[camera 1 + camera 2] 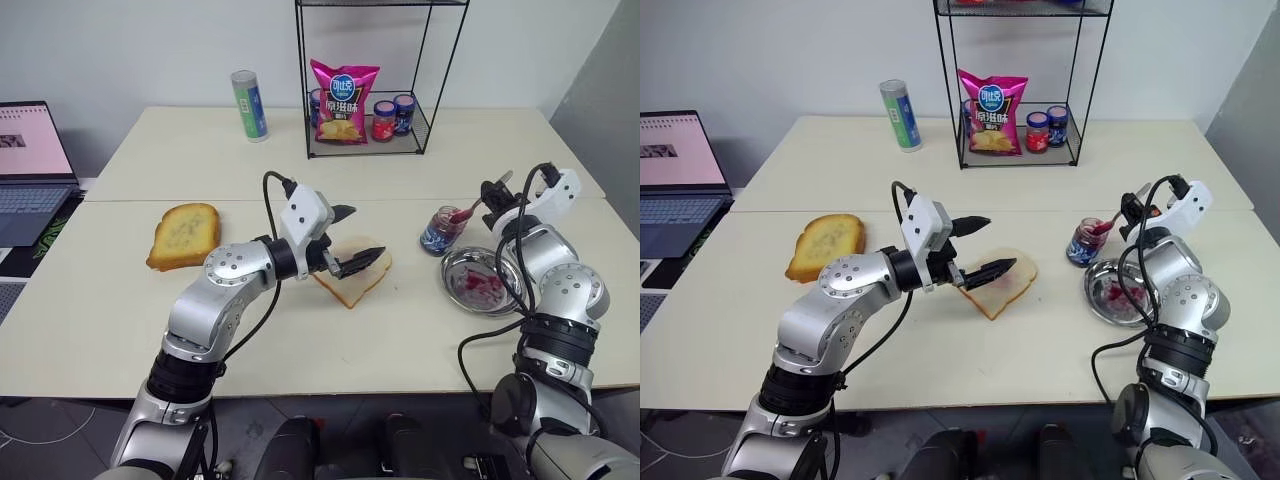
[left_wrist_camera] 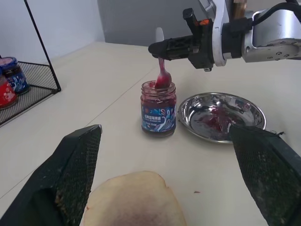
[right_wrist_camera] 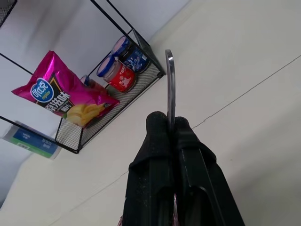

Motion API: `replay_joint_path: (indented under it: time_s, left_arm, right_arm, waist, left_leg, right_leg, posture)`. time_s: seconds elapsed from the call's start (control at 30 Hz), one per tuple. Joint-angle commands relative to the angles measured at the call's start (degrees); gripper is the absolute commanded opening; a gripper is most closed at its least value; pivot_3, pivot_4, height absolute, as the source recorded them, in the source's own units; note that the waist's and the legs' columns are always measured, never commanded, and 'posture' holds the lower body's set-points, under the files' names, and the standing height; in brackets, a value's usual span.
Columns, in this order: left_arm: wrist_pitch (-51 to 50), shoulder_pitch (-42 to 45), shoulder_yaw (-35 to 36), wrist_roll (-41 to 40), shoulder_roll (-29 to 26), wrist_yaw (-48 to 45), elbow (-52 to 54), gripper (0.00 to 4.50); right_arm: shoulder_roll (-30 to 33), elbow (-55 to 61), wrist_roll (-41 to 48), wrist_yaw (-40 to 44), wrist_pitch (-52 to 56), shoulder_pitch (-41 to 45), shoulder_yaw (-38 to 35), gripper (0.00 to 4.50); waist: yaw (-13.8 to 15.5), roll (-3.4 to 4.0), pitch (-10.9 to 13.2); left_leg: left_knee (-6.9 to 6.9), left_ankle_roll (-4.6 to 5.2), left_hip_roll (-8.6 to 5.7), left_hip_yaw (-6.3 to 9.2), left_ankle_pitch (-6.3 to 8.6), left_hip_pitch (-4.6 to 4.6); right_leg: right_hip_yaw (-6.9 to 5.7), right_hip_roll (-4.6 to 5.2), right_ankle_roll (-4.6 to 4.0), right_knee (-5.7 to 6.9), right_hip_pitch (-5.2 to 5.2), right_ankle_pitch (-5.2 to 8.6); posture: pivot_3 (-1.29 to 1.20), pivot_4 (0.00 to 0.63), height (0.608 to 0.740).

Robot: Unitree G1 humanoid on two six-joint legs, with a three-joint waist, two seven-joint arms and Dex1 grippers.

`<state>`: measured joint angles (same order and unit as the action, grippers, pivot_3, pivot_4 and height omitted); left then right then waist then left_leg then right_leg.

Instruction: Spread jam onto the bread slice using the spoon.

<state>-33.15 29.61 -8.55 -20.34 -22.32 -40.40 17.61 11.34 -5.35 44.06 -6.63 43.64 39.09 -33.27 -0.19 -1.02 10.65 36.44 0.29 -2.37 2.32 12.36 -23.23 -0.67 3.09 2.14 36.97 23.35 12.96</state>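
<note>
The right tool (image 2: 162, 48) pinches the thin, hard spoon (image 2: 162, 70) over the jam (image 2: 158, 87) jar; the left tool (image 1: 348, 241) hangs open above the soft bread slice (image 1: 358, 282) mid-worktop.

The spoon (image 2: 161, 70) is looking like shiny silver metal. The dish (image 2: 244, 109) is shining like smooth steel. The jar (image 2: 158, 109) is looking like clear glass, with glossy jam (image 2: 160, 83) inside. The bread (image 1: 358, 276) is looking soft and matt. The chip bag (image 1: 343, 102) is gleaming like plastic.
</note>
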Motion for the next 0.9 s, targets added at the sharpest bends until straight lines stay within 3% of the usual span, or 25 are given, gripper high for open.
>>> replay_joint_path:
  time_s: [0.03,0.33,0.57,0.73,0.9]
  left_arm:
    - [1.2,1.1,0.3,-0.3,0.0,-0.3,1.0,4.50]
    - [1.2,1.1,0.6,-0.1,-0.2,-0.3,0.9,4.50]
    - [2.1,0.6,2.9,-1.3,-2.0,-2.1,-0.2,4.50]
    - [2.0,-4.1,7.0,-4.5,-6.3,-5.6,2.7,4.50]
    - [1.2,-13.4,11.7,-6.7,-11.5,-6.2,9.3,4.50]
  right_arm:
    - [-0.6,2.6,3.3,-1.9,-1.4,2.3,-2.0,0.01]
    - [-2.1,2.1,8.2,-5.1,-2.0,3.6,-3.4,0.01]
    - [-4.8,6.0,17.8,-9.6,-0.2,6.4,-4.1,0.01]
    - [-5.8,14.5,22.2,-8.5,4.4,6.8,4.0,0.01]
    - [-4.1,21.2,15.9,0.1,5.8,3.1,18.5,0.01]
  waist:
    - [0.0,0.00,0.0]
    - [0.0,0.01,0.0]
    - [-0.1,0.03,0.0]
    - [-0.8,0.08,0.0]
    - [-1.5,0.08,0.0]
  left_leg:
    - [0.00,0.00,0.00,0.00,0.00,0.00]
    - [-0.01,0.00,0.01,0.00,0.00,0.00]
    - [-0.05,0.00,0.01,0.00,0.00,0.00]
    - [-0.18,0.00,0.06,-0.04,0.00,-0.03]
    - [-0.37,0.00,0.11,0.04,0.00,-0.03]
  right_leg:
    - [0.00,0.00,0.00,0.00,0.00,0.00]
    - [0.01,0.00,0.00,-0.01,0.01,0.00]
    - [0.01,0.00,0.00,-0.01,0.02,0.00]
    - [0.05,0.01,-0.04,0.01,0.17,0.02]
    - [0.01,0.06,-0.17,-0.01,0.24,0.10]
  posture:
    - [0.00,0.150,0.740]
    - [0.00,0.150,0.740]
    - [0.00,0.150,0.740]
    - [0.00,0.150,0.740]
    - [0.00,0.150,0.740]
